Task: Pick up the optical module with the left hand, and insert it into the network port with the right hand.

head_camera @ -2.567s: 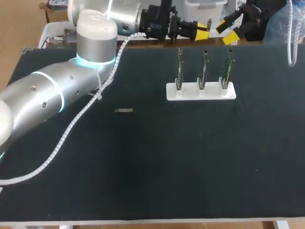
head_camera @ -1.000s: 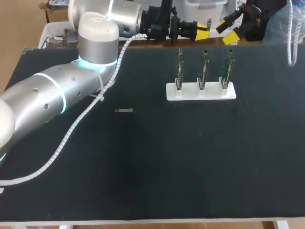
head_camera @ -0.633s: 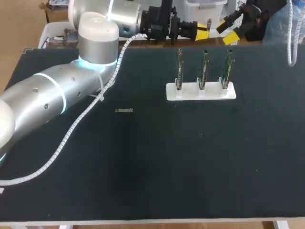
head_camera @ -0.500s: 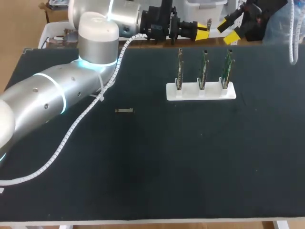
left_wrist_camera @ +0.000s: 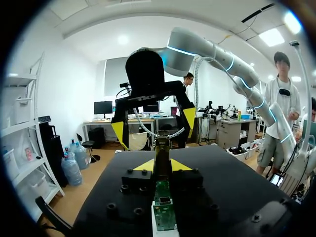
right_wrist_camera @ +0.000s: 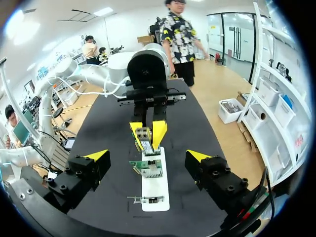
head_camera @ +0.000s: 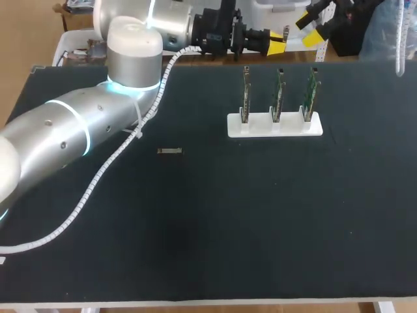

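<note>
The optical module [head_camera: 170,150] is held up in the left gripper, beyond the white stand [head_camera: 260,125] with its three upright boards [head_camera: 278,94]. Both grippers hang at the far edge: the left gripper [head_camera: 278,40] has its fingers narrowly apart and holds the module, while the right gripper [head_camera: 310,28] faces it, jaws spread wide.

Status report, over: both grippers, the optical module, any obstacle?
Left gripper jaws closed on the module; right gripper wide open, empty. Optical module held up off the table. Board rack stands apart from it.
</note>
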You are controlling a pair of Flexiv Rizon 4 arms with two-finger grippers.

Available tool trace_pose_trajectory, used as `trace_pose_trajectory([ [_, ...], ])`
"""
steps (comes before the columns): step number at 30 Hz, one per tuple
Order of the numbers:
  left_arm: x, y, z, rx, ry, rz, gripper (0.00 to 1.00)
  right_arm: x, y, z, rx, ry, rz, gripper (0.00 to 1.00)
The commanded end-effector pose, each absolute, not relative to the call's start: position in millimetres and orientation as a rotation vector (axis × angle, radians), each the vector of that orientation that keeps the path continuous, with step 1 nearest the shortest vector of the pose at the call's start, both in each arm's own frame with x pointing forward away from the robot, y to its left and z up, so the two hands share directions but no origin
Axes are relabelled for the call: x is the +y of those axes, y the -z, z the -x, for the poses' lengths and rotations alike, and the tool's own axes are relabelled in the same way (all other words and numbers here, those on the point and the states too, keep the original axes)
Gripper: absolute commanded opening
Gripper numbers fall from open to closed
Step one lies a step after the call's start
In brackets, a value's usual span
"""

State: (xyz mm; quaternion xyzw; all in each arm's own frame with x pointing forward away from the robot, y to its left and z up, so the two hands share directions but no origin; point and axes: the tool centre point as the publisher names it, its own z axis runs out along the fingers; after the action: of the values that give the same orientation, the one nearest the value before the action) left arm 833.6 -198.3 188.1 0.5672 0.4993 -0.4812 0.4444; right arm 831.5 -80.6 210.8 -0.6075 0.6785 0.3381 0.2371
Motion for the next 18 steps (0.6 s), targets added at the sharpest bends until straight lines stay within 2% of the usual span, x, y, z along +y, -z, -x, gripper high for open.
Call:
trace_pose_trajectory([
  [1,-201.7,-186.9,-843.7,1.191,1.269,-1.478,0.00,-77.3,-215.6,-839.4,1.749,-1.387,1.905,1.00],
  [18,-201.7,-186.9,-843.7,1.191,1.269,-1.478,0.00,-63.0,-214.0,-840.2,1.703,-1.414,1.854,1.00],
])
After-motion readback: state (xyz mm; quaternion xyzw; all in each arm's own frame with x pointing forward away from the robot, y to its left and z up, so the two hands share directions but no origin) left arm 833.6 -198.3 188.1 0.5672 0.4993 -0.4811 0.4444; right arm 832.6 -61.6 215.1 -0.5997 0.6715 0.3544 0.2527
